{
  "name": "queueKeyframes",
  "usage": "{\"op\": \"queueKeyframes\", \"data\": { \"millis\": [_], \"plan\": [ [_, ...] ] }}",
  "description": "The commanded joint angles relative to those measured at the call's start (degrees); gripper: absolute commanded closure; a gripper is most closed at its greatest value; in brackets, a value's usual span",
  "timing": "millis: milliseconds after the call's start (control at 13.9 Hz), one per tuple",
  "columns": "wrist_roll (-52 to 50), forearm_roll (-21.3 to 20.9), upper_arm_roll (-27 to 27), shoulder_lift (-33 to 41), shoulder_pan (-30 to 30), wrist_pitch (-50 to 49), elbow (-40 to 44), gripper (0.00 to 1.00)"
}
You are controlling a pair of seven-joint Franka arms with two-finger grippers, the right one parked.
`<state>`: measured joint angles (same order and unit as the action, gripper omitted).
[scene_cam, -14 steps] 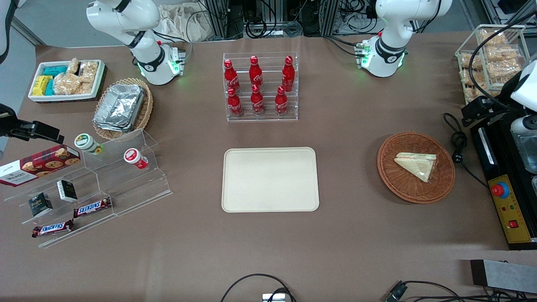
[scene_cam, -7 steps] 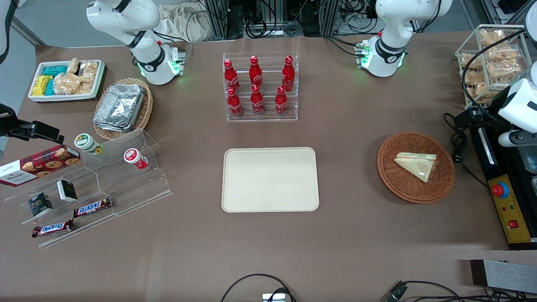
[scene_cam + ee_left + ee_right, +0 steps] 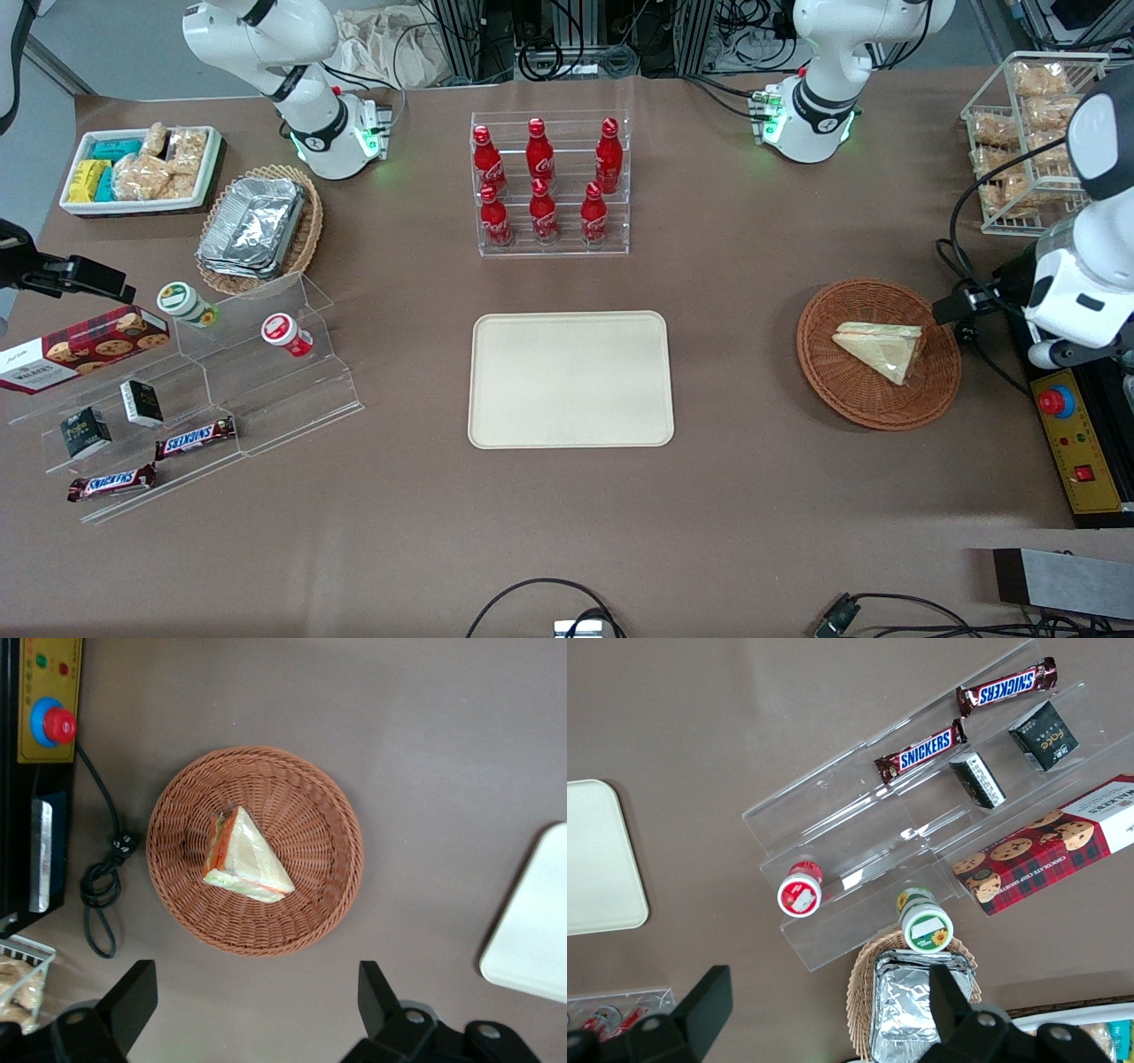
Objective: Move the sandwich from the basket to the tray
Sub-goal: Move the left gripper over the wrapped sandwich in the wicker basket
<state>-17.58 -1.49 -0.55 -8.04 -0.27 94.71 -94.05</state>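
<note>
The gripper (image 3: 252,1014) hangs above the table, high over the basket (image 3: 255,850) and a little toward the working arm's end of it. Its two dark fingers (image 3: 133,997) stand wide apart with nothing between them. In the front view the gripper's dark fingers show just left of the arm's white wrist.

The sandwich (image 3: 880,347) lies flat in the basket (image 3: 878,354), touching the wicker floor, about in the middle. Its long axis runs roughly along the table's length: the narrow tip points toward the tray (image 3: 570,379), and the broad cut edge faces the working arm's end. In the wrist view that cut edge shows an orange strip with green beside it on the sandwich (image 3: 243,858). Any label on the clear wrap cannot be made out.

Beside the basket, a black cable (image 3: 100,886) lies in a loop on the table, and next to it stands a control box (image 3: 1081,455) with a red button; its small lettering is unreadable and the picture's edge cuts it off.

The tray lies flat, well apart from the basket; only one end of the tray (image 3: 532,943) shows in the wrist view.

Farther from the camera than the tray stands a rack of red Coca-Cola bottles (image 3: 542,186). Toward the parked arm's end lie two Snickers bars (image 3: 195,437) and a Walkers biscuit box (image 3: 84,348).
</note>
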Motion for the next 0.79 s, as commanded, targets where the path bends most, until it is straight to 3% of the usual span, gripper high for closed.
{"op": "queueKeyframes", "data": {
  "millis": [0, 144, 433, 722],
  "plan": [
    [-2.3, 1.0, 0.4, 3.9, 2.0, 9.5, -10.7, 0.00],
    [-5.5, 1.0, 0.4, 5.6, 2.6, 18.6, -18.5, 0.00],
    [-14.8, 1.1, 0.4, 5.1, 2.6, 26.3, -24.3, 0.00],
    [-17.4, 1.1, 0.5, 5.1, 3.7, 39.1, -33.6, 0.00]
  ]
}}
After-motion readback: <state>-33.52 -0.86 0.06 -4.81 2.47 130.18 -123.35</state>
